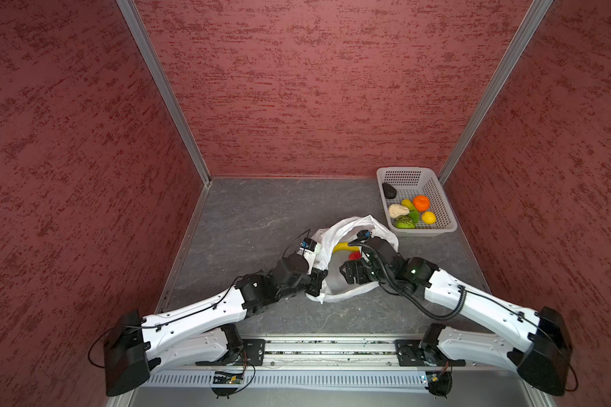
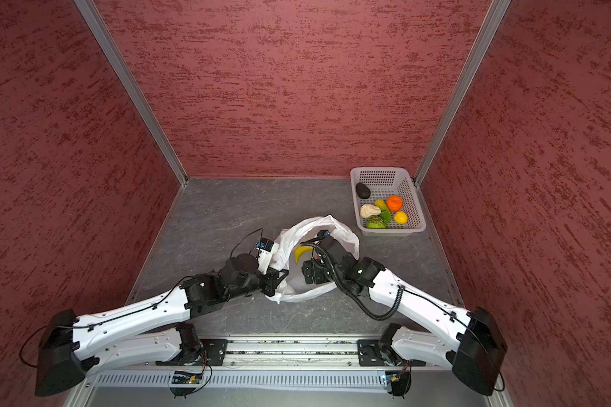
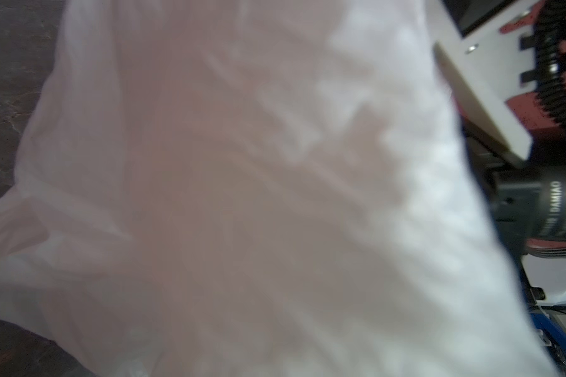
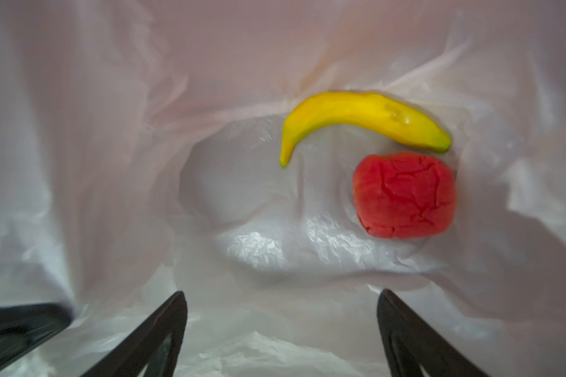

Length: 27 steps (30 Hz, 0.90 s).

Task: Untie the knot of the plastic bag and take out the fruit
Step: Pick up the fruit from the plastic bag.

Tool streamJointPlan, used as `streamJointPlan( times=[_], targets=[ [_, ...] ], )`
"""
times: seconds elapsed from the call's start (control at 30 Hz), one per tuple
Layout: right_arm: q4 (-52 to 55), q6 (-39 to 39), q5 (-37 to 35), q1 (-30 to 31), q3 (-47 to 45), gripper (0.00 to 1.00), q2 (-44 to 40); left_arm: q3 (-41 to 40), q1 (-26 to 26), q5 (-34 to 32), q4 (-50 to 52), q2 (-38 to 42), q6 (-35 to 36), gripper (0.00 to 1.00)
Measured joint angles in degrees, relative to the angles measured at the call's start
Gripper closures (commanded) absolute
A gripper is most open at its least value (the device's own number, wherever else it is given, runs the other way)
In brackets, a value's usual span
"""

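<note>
Right wrist view, listed near to far.

**Right gripper** [image 4: 281,293]: jaws wide and empty, inside the plastic bag [image 4: 111,130], with film under it and all around.

**Left gripper** [image 1: 317,282]: clamped, apparently on the bag's near-left rim. The left wrist view shows mostly blurred film.

**Bag:** lies mid-table [image 1: 254,211] with its mouth held open.

**Fruit in the bag:** a banana [image 4: 363,120] and a red fruit [image 4: 406,196] lie just beside each other on the bag's floor. I cannot tell whether they touch.

**Basket** [image 1: 450,227]: sits in the table's far right corner and holds several pieces of fruit.

**Hazards, as judged**
- Loose film beneath the fingers could be pinched along with a fruit, so the lift would drag the bag.
- If the left hold slips, the mouth would likely fold over the right gripper and hide both pieces.
- The rounded red fruit may squirt out sideways if the squeeze is off-centre.
- A bite near either end of the banana could make it swing.

**Orientation**
- The banana's long axis lies across the right gripper's line of reach, bowed away from it.
- Its thin stem tip curls back toward the fingers.
- Its blunt, green-tinged end lies next to the red fruit.
- In both top views [image 2: 302,254] it runs roughly parallel to the table's near edge.
</note>
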<state>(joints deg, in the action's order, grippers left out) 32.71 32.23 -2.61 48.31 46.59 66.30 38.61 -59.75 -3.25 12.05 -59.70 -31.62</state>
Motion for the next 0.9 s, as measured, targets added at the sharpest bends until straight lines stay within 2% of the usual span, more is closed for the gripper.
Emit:
streamJointPlan(
  times=[0.2,0.33,0.6,0.9],
  targets=[
    [1.86,5.53,-2.51,0.04,-7.58,0.07,0.68,-0.20,-3.17,-0.63,-1.84,-3.41,0.48,1.00],
    [3.78,8.55,-4.46,0.04,-9.38,0.04,0.70,-0.15,-4.35,-0.79,-2.91,-4.59,0.68,1.00],
    [2.58,14.82,-6.43,0.04,-4.42,0.02,3.39,0.61,-4.87,-0.55,-4.24,-6.05,1.86,1.00],
    [1.05,23.58,-13.70,0.02,0.59,0.02,12.20,1.92,-5.75,0.22,-4.81,-8.28,2.93,1.00]
  ],
)
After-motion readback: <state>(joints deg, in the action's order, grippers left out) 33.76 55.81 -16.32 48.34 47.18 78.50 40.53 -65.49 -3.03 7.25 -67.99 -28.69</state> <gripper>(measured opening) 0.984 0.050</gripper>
